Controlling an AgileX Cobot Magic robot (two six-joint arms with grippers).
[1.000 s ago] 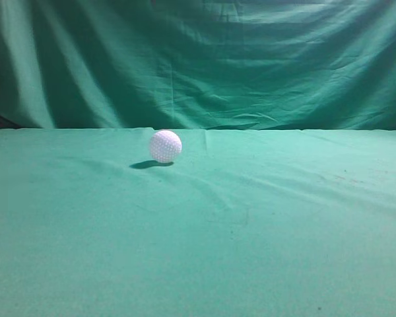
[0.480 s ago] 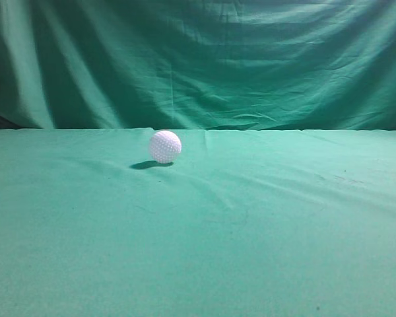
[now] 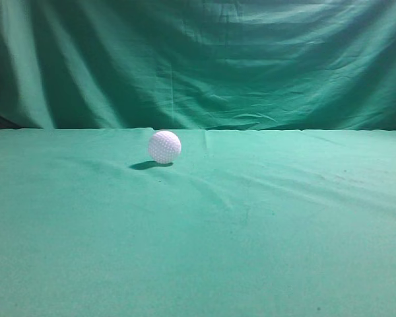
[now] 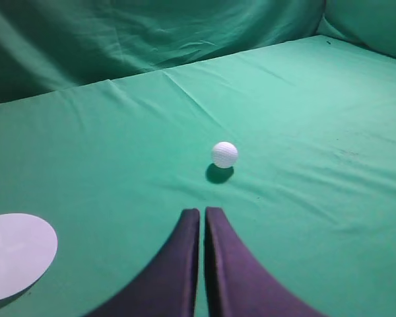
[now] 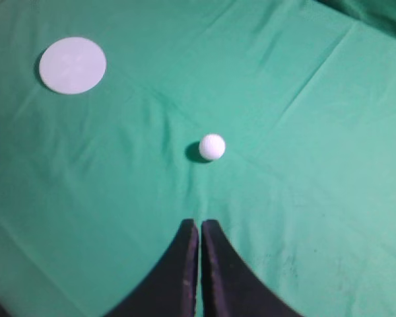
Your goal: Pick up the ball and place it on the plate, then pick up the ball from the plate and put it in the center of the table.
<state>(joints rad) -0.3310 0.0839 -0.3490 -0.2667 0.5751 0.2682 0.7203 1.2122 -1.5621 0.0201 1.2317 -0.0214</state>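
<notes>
The white dimpled ball (image 3: 165, 146) rests on the green cloth table (image 3: 264, 251), left of middle in the exterior view. It also shows in the left wrist view (image 4: 224, 154) and in the right wrist view (image 5: 212, 146). The white round plate lies flat at the lower left of the left wrist view (image 4: 13, 254) and the upper left of the right wrist view (image 5: 72, 65). My left gripper (image 4: 202, 212) is shut and empty, short of the ball. My right gripper (image 5: 199, 223) is shut and empty, short of the ball. Neither gripper shows in the exterior view.
A draped green cloth backdrop (image 3: 198, 59) hangs behind the table's far edge. It also rises along the top of the left wrist view (image 4: 138, 33). The table cloth has shallow wrinkles near the ball.
</notes>
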